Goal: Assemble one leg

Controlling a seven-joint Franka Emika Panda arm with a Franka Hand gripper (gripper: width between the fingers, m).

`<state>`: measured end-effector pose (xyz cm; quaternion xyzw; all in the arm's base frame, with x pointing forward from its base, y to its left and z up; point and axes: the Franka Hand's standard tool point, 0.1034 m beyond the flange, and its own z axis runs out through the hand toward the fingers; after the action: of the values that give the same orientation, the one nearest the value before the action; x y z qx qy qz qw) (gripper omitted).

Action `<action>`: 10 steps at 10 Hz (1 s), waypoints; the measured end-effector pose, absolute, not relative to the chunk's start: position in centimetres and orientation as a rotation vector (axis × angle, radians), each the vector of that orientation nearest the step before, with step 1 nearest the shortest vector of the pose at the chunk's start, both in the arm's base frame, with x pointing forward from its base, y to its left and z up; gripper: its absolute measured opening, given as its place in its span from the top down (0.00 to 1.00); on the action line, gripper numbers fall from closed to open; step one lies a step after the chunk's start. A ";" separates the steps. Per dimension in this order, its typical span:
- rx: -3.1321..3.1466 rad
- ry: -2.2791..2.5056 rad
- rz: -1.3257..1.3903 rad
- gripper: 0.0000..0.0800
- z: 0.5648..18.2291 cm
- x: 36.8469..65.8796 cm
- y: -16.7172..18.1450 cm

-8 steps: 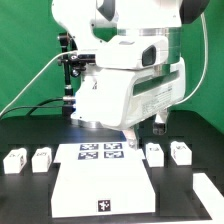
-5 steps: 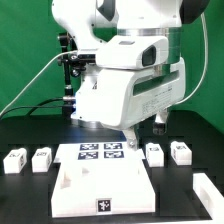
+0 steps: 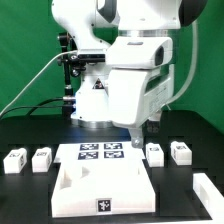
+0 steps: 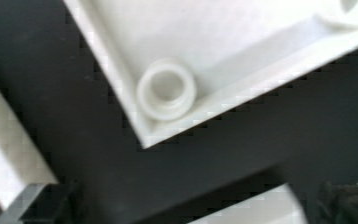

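Observation:
Four small white tagged legs lie on the black table, two at the exterior view's left (image 3: pixel 14 160) (image 3: pixel 42 158) and two at its right (image 3: pixel 155 152) (image 3: pixel 180 151). My gripper (image 3: pixel 137 140) hangs well above the table, near the front right corner of the white panel (image 3: pixel 100 190). In the wrist view the gripper (image 4: pixel 190 206) is open, with only dark table and a white edge between its fingers (image 4: pixel 34 205). That view shows the panel's corner (image 4: pixel 247 60) with its round socket (image 4: pixel 167 88). No leg shows there.
Another white part (image 3: pixel 210 190) lies at the front right of the exterior view. A black stand with cables (image 3: pixel 68 75) rises behind the robot's base, in front of a green backdrop.
The arm's wrist has turned. The gripper stays open and the parts on the table have not moved.

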<state>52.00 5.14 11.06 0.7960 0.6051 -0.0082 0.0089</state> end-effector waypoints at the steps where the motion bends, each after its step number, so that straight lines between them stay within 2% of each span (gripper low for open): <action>1: 2.377 2.021 -0.019 0.19 10.8 50.2 4.1; 3: 2.074 2.338 -0.020 0.19 9.8 48.7 1.5; 7: 2.035 2.369 -0.033 0.19 9.6 48.5 1.3; 10: 2.082 2.371 -0.055 0.19 6.5 42.7 -0.1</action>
<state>42.74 -0.08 6.53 0.6597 0.7513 -0.0173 -0.0070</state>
